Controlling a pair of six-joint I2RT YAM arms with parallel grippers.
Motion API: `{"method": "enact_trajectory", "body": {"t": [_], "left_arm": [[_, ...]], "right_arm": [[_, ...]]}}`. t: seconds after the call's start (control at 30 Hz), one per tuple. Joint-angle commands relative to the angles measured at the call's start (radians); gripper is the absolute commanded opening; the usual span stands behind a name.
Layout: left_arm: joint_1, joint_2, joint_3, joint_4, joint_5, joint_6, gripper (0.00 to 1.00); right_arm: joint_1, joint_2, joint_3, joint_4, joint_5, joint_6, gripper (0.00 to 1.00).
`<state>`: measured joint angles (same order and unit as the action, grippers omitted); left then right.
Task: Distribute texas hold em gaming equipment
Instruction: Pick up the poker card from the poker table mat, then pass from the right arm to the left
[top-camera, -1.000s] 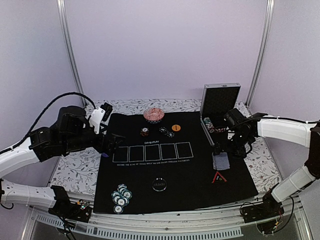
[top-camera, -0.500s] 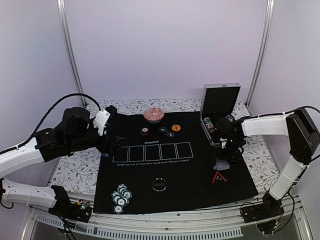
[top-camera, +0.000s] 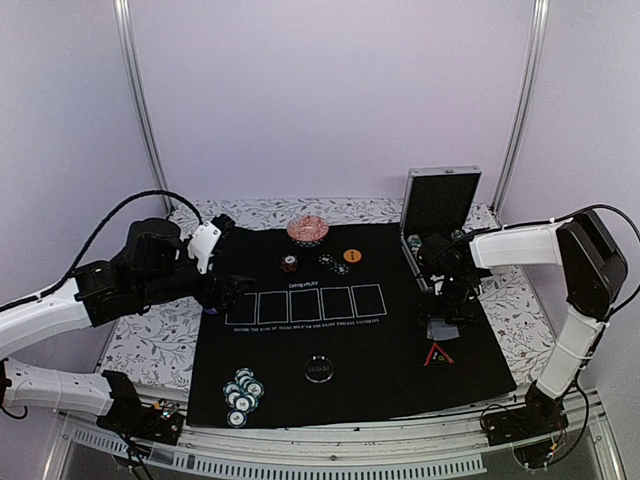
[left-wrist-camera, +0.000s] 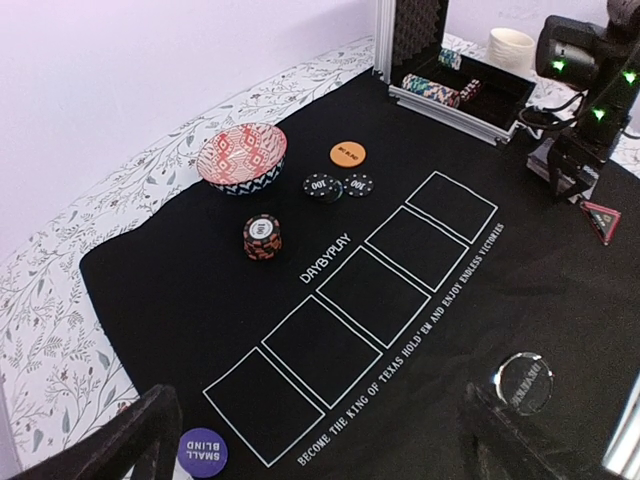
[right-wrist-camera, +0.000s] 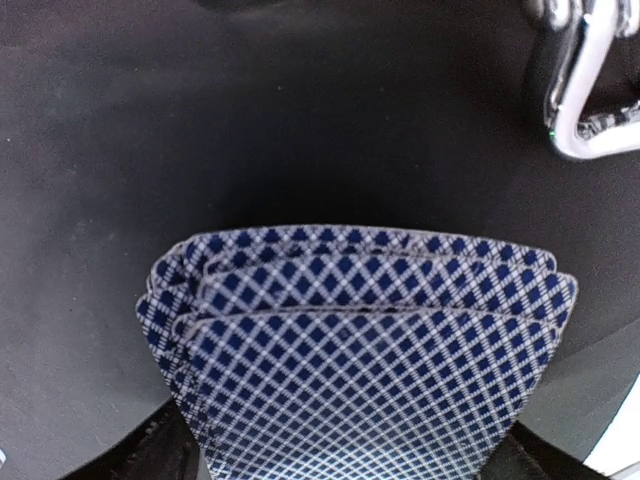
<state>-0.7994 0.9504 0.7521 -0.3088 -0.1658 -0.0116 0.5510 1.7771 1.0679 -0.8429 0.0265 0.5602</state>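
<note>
A fanned deck of blue-diamond-backed cards (right-wrist-camera: 350, 340) lies on the right of the black mat (top-camera: 380, 340). My right gripper (right-wrist-camera: 345, 455) is down over this deck (top-camera: 441, 329), open, with a finger at each side edge. A red-edged black triangle (top-camera: 438, 355) lies just in front. Teal chips (top-camera: 243, 394) sit near the front left, and a round black button (top-camera: 319, 369) at front centre. My left gripper (left-wrist-camera: 320, 400) hovers open and empty over the mat's left, beside a blue "small blind" button (left-wrist-camera: 203, 452). An orange button (left-wrist-camera: 347, 153), black chips (left-wrist-camera: 320, 186) and a red chip stack (left-wrist-camera: 262, 237) lie behind the rectangles.
A patterned bowl (top-camera: 308, 230) stands at the mat's back edge. An open silver case (top-camera: 437, 210) with chips in it (left-wrist-camera: 430, 88) stands at the back right, close to my right arm. Flowered cloth (top-camera: 150, 345) borders the mat on both sides.
My right gripper has swung from beside the case down over the card deck, and its jaws have narrowed slightly. The left arm has barely shifted.
</note>
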Motion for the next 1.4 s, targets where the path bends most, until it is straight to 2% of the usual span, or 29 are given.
{"method": "enact_trajectory", "body": {"t": [0.0, 0.07, 0.23, 0.37, 0.63, 0.93, 1.13, 1.37], "left_arm": [[0.017, 0.001, -0.015, 0.033, 0.015, 0.009, 0.98], [0.018, -0.002, -0.022, 0.038, 0.017, 0.007, 0.98], [0.020, -0.001, -0.027, 0.045, 0.025, 0.006, 0.98], [0.023, -0.006, -0.037, 0.052, 0.028, 0.005, 0.98], [0.031, -0.007, -0.043, 0.059, 0.034, 0.004, 0.98], [0.067, 0.005, -0.038, 0.063, 0.062, -0.029, 0.98], [0.136, -0.004, -0.033, 0.076, 0.182, -0.110, 0.97], [0.170, -0.002, -0.036, 0.082, 0.347, -0.242, 0.90]], "right_arm": [[0.011, 0.038, 0.021, -0.062, 0.056, 0.017, 0.81], [0.020, 0.040, 0.028, -0.081, 0.076, 0.029, 0.78], [0.043, 0.043, 0.042, -0.090, 0.086, 0.031, 0.58], [0.052, 0.048, 0.066, -0.110, 0.094, 0.018, 0.50], [0.085, 0.022, 0.129, -0.150, 0.119, -0.018, 0.48], [0.212, 0.019, 0.342, -0.245, 0.187, -0.097, 0.47], [0.361, 0.035, 0.510, -0.264, 0.239, -0.167, 0.47], [0.531, 0.069, 0.623, -0.175, 0.220, -0.270, 0.47]]}}
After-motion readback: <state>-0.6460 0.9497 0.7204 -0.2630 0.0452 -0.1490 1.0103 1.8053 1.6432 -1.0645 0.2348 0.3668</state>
